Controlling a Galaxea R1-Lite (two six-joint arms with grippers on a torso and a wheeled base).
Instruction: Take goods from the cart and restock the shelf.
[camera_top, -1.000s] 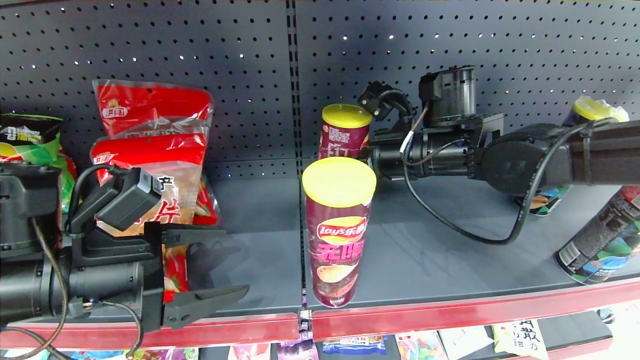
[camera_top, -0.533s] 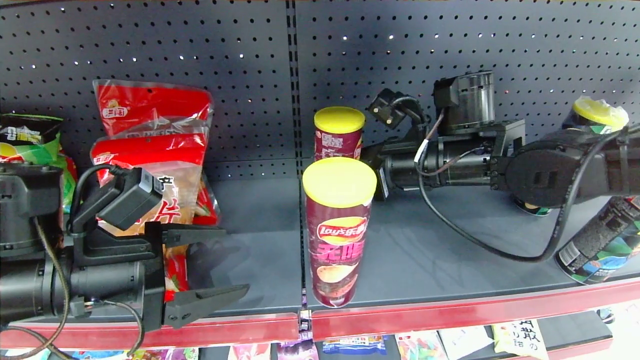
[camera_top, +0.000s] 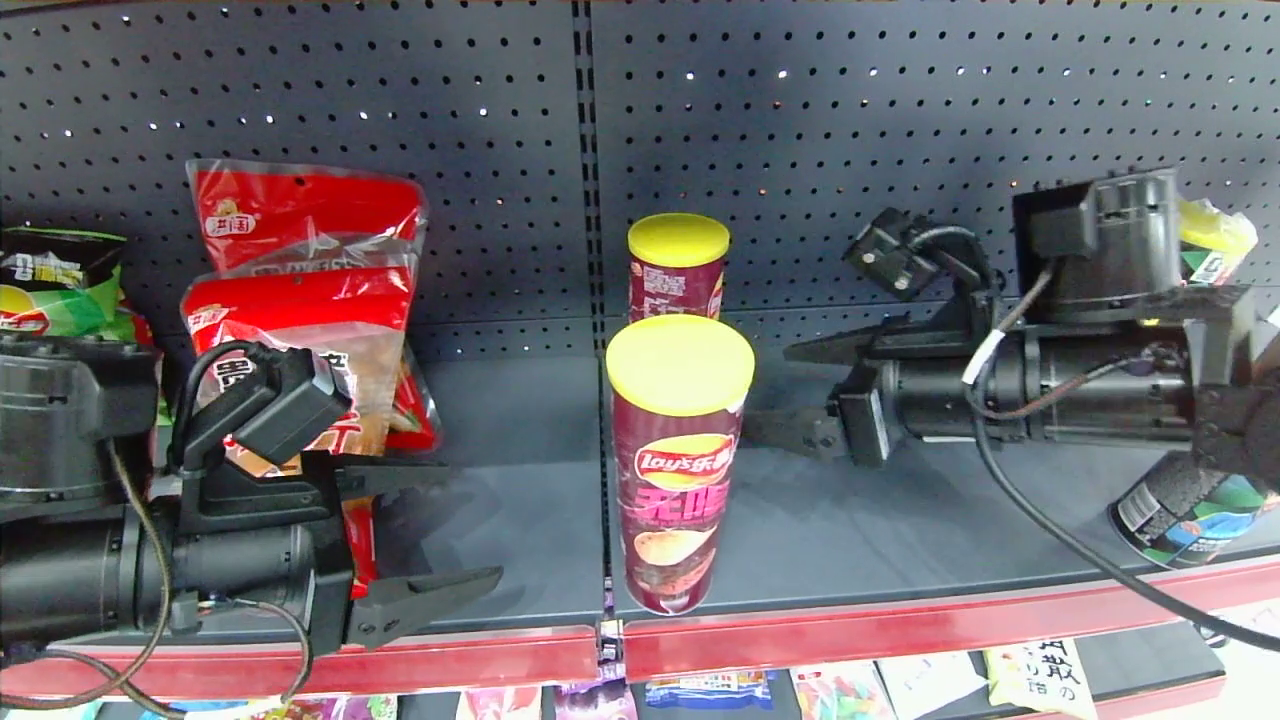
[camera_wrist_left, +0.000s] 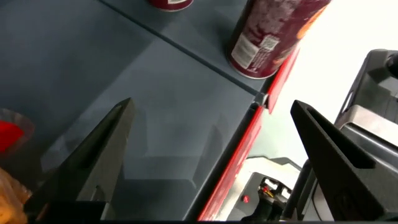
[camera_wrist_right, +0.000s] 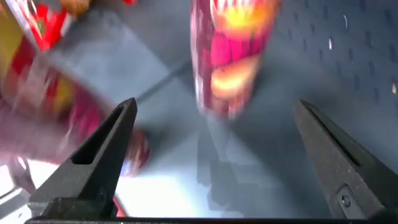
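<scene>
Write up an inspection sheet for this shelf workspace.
Surface: shelf, dark deck, red front lip, bare either side of the two upright cans.
Job's things: front can upright at the lip; rear can upright behind it; red bags and green bag at left.
Clutter: dark can tilted at far right.
Grippers: left gripper open, empty, before the red bags; right gripper open, empty, right of the cans, apart from them.
Cables: black cable hangs from the right arm past the lip.
Surroundings: pegboard behind; packets on a lower shelf.
</scene>
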